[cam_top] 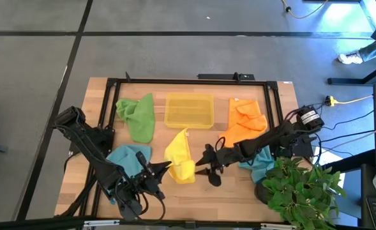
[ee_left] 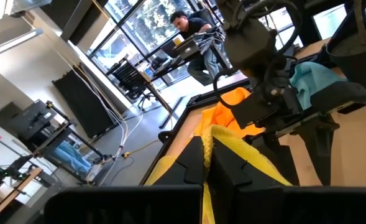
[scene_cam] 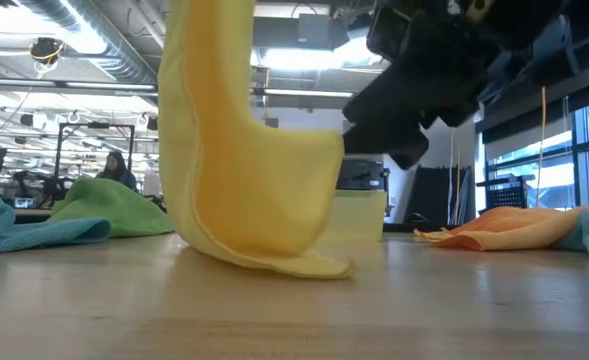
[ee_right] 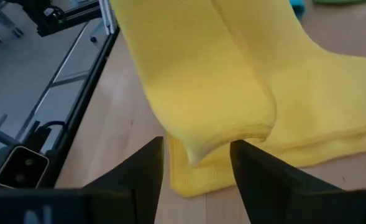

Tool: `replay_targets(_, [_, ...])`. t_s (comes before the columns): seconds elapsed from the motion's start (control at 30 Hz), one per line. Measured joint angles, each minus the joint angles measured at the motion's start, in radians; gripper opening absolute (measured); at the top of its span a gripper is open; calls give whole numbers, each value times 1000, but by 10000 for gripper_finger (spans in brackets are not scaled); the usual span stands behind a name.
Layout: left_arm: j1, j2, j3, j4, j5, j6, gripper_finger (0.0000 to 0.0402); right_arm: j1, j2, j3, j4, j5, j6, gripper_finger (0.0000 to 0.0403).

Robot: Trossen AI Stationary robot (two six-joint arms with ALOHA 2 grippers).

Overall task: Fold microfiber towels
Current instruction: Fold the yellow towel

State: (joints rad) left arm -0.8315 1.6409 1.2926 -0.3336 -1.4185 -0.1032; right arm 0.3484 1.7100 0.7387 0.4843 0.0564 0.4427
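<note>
The yellow towel (cam_top: 180,158) is at the table's near middle, one end raised and its lower end (scene_cam: 304,262) on the table. My left gripper (cam_top: 165,167) is shut on it from its left side. My right gripper (cam_top: 205,167) is open just right of it; in the right wrist view (ee_right: 198,165) its fingers stand on either side of a hanging folded corner (ee_right: 198,146), and I cannot tell whether they touch it. The green towel (cam_top: 136,116), the orange towel (cam_top: 245,121) and two teal towels (cam_top: 129,160) (cam_top: 262,163) lie crumpled on the table. My left gripper pinches a raised edge of the yellow towel (ee_left: 223,140) between its two fingers, coming from the table's left. The cloth runs out between the fingers as a fold of more than one layer. The towel hangs below the hold, slack, with its lower end on the table.
A translucent yellow tray (cam_top: 189,110) stands at the far middle. A potted plant (cam_top: 299,188) stands at the near right corner. A black frame (cam_top: 175,82) runs around the table. A person (ee_left: 192,25) sits in the room beyond.
</note>
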Motion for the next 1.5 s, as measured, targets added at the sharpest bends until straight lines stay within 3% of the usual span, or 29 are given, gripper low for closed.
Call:
replay_targets(0.23, [9, 0, 0, 0, 0, 0, 0, -5, 0, -13, 66, -13, 17, 187])
replay_targets(0.53, [22, 0, 0, 0, 4, 0, 0, -4, 0, -13, 216, -131, -8, 187])
replay_targets(0.6, [22, 0, 0, 0, 4, 0, 0, -4, 0, -13, 190, -118, -7, 187])
replay_targets(0.77, [22, 0, 0, 1, 4, 0, 0, -9, 0, -13, 47, 55, 27, 180])
replay_targets(0.97, [22, 0, 0, 1, 4, 0, 0, -12, 4, -12, 173, -28, 20, 168])
replay_targets(1.13, [22, 0, 0, 1, 4, 0, 0, -13, 4, -12, 177, -8, -2, 160])
replay_targets(1.27, [22, 0, 0, 1, 4, 0, 0, -13, 4, -12, 159, 70, -37, 127])
replay_targets(1.5, [22, 0, 0, 2, 4, 0, 0, -17, 4, -12, 183, 81, -117, 10])
